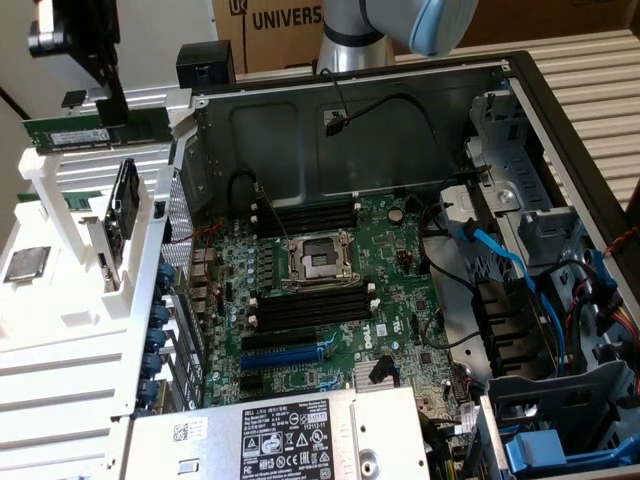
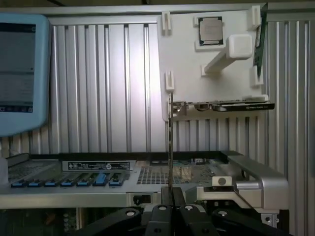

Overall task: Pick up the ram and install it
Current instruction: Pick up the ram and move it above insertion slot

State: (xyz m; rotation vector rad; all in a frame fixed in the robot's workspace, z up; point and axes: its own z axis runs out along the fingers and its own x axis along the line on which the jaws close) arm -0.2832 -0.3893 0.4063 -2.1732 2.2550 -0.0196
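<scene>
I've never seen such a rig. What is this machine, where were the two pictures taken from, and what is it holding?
It is a robot arm with a two-fingered gripper. One picture comes from a camera off the arm, the other from a camera on its wrist. In the middle lies an open computer case with its green motherboard and long black memory slots. Beside it a white rack carries a square processor chip. The gripper is shut on the ram, a thin green memory stick, near the rack's top.
</scene>
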